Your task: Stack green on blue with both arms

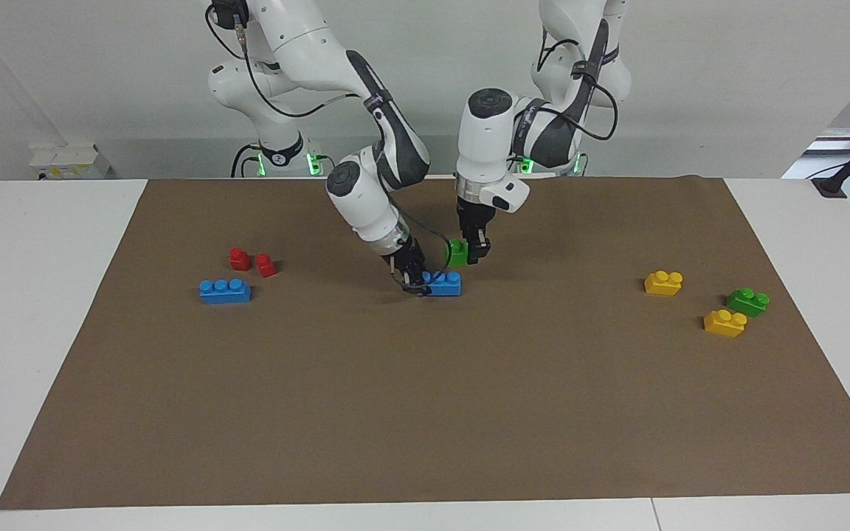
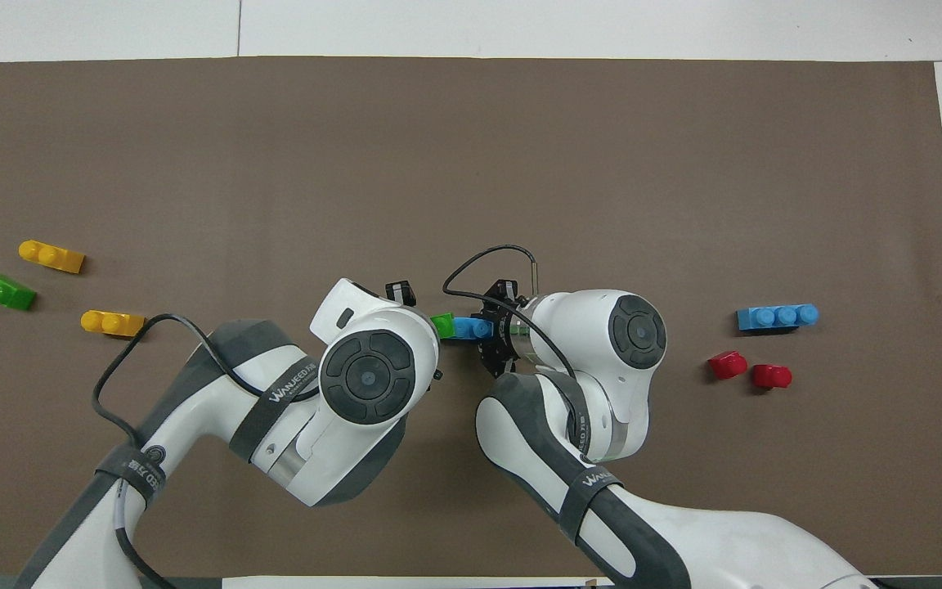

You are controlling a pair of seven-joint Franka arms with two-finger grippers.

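My left gripper (image 1: 474, 254) is shut on a green two-stud brick (image 1: 457, 253) and holds it well above the mat, over the end of a blue three-stud brick (image 1: 444, 284) that lies toward the left arm. My right gripper (image 1: 416, 285) is down at that blue brick's other end and shut on it, and the brick rests on the brown mat (image 1: 425, 413). In the overhead view the green brick (image 2: 442, 325) meets the blue brick's end (image 2: 472, 328), and the left wrist hides the left gripper's fingers. The right gripper (image 2: 494, 334) shows beside the blue brick.
A second blue brick (image 1: 225, 290) and two red single-stud bricks (image 1: 239, 259) (image 1: 265, 265) lie toward the right arm's end. A second green brick (image 1: 747, 301) and two yellow bricks (image 1: 663, 282) (image 1: 724, 323) lie toward the left arm's end.
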